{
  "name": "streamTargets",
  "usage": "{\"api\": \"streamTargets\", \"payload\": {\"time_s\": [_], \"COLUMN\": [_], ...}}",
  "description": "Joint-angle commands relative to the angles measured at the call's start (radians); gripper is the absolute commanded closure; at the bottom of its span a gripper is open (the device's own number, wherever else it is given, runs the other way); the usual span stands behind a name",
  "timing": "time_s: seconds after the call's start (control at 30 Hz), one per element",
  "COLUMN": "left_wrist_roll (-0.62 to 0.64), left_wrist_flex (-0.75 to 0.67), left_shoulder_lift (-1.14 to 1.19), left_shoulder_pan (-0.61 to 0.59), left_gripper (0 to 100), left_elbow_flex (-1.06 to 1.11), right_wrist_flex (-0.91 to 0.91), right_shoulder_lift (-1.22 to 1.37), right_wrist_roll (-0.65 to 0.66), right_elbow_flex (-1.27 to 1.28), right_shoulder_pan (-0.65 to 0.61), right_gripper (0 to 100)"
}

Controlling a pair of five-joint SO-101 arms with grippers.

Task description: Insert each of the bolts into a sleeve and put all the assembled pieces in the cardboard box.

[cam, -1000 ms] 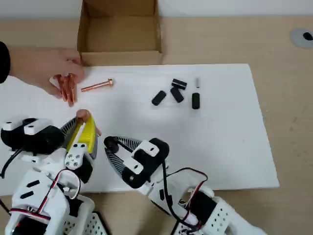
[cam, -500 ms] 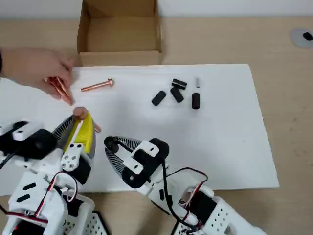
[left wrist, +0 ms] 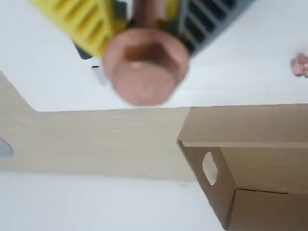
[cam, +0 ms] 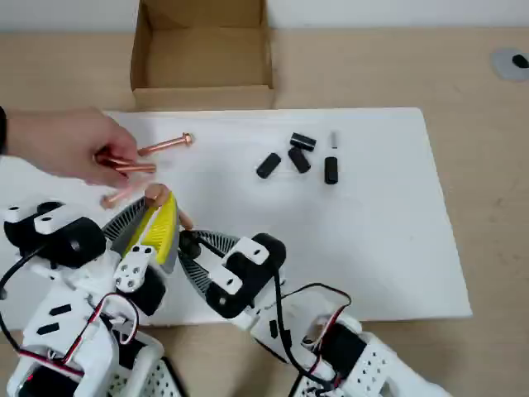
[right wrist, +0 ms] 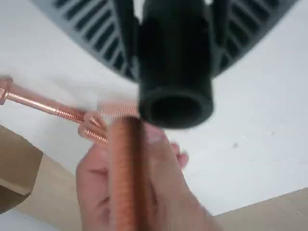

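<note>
Our left gripper (cam: 154, 203) pinches a copper bolt (left wrist: 144, 62), its threaded tip just off the mouth of the black sleeve (right wrist: 175, 62) clamped in our right gripper (cam: 188, 245), so we may catch the rim and skew it, or bump the person's hand (cam: 70, 147) close by.

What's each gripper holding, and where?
Left gripper: copper bolt, gripped on the shank behind its head. Right gripper: black sleeve, gripped around its body.
</note>
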Motion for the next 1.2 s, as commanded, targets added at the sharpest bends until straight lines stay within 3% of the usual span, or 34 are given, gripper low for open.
{"api": "streamTargets", "payload": {"time_s": [0.0,0.23,0.4,1.17], "left_wrist_roll": [-0.002,-0.046,-0.064,-0.060], "left_wrist_flex": [-0.021,-0.020,-0.018,-0.005], "left_shoulder_lift": [-0.001,-0.001,-0.001,-0.001], "left_shoulder_pan": [0.014,0.009,-0.060,-0.055], "left_gripper": [100,100,100,100], "left_elbow_flex": [-0.005,-0.003,-0.002,0.044], "right_wrist_flex": [0.002,0.003,0.003,0.003], "right_shoulder_lift": [-0.119,-0.119,-0.120,-0.120], "right_wrist_roll": [-0.008,-0.006,-0.006,-0.005], "right_elbow_flex": [-0.002,-0.002,-0.002,-0.002], "right_shoulder_pan": [-0.012,-0.012,-0.012,-0.010], "right_gripper": [98.9,98.9,98.9,98.9]}}
